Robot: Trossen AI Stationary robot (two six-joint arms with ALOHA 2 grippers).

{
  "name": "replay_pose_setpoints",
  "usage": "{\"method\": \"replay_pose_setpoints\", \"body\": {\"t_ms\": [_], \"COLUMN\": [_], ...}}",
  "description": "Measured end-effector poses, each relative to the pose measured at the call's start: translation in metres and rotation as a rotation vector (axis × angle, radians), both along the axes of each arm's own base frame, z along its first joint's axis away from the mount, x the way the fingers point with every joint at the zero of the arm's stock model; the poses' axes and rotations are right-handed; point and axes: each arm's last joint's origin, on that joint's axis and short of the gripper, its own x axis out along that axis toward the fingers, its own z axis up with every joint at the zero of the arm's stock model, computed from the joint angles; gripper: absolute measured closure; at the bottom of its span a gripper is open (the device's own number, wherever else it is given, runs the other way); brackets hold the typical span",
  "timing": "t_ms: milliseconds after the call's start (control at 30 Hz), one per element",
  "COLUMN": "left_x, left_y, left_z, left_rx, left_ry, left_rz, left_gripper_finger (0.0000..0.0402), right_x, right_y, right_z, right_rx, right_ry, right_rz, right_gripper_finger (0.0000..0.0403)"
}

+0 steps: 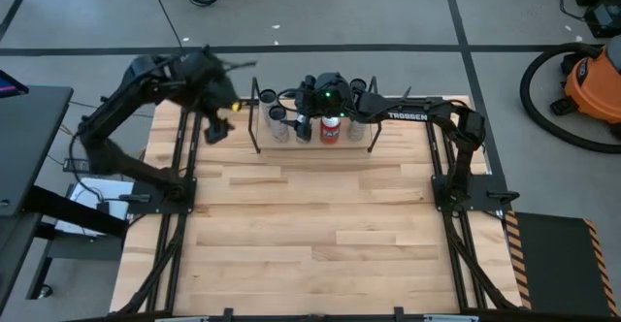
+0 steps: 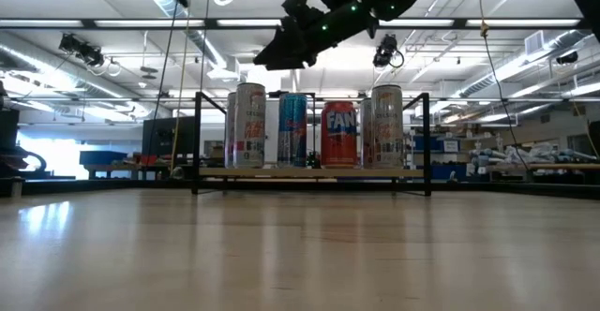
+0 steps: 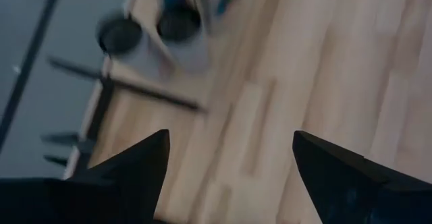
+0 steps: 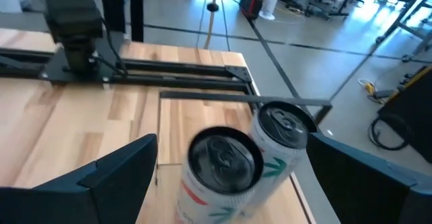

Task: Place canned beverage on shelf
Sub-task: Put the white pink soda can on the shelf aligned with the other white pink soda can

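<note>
The right gripper (image 1: 312, 104) hangs above the shelf (image 2: 312, 172) at the table's (image 1: 320, 235) far edge, fingers spread and empty. Six cans (image 2: 340, 135) stand upright on the board. The left gripper (image 1: 215, 118) hovers spread near the far left corner. The near boards lie open.

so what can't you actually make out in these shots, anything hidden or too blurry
- High view: the right claw hangs over the shelf, hiding some cans, so the full count is unclear.
- Low view: the orange can shows only "FAN"; the back row sits behind the front cans.
- Left wrist view: motion blur smears the can tops.
- Right wrist view: the nearest can is cut off at the bottom edge.
</note>
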Motion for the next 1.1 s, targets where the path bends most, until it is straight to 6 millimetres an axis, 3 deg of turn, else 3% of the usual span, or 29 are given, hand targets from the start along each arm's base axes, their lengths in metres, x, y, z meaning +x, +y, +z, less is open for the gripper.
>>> {"method": "replay_pose_setpoints", "body": {"t_ms": [267,733,1100], "left_x": [-0.031,-0.062,-0.077], "left_y": [-0.016,-0.033,-0.041], "left_z": [-0.045,-0.089,-0.123], "left_rx": [-0.022,0.043,0.048], "left_ry": [-0.021,-0.220,-0.295], "left_rz": [0.050,0.085,0.119], "left_gripper_finger": [0.0086,0.0086,0.0086], "right_x": [0.001,0.003,-0.001], "right_y": [0.001,0.007,0.004], "right_z": [0.003,0.003,-0.020], "right_rx": [0.012,0.022,0.016], "right_ry": [-0.035,-0.041,-0.070], "right_rz": [0.050,0.067,0.038], "right_gripper_finger": [0.0013,0.0013,0.0013]}}
